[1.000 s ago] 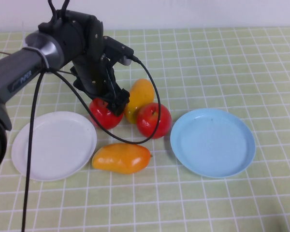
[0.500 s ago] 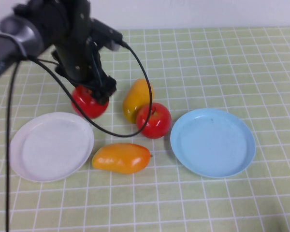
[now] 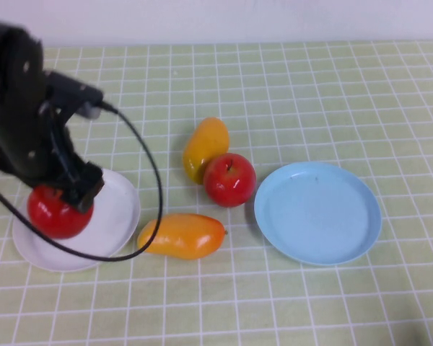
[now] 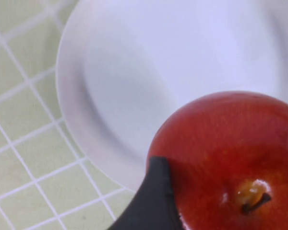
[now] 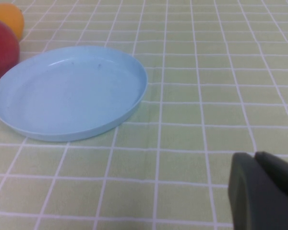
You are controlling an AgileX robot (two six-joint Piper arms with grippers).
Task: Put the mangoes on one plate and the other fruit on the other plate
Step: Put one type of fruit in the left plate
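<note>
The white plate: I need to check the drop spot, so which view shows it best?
The high view: nearly the whole white plate shows, with the left hand holding an apple over it. The left wrist view shows only part of it; the right wrist view misses it.

A shiny red apple [image 4: 230,158] fills the lower right of the frame, its stem dimple and short dark stem showing near the bottom edge. A dark fingertip [image 4: 151,203] of the left gripper presses against the apple's left side at the bottom centre. Behind and beneath the apple, the white plate [image 4: 115,72] spreads across the upper frame. Green checked tablecloth [image 4: 24,158] shows along the left.
</note>
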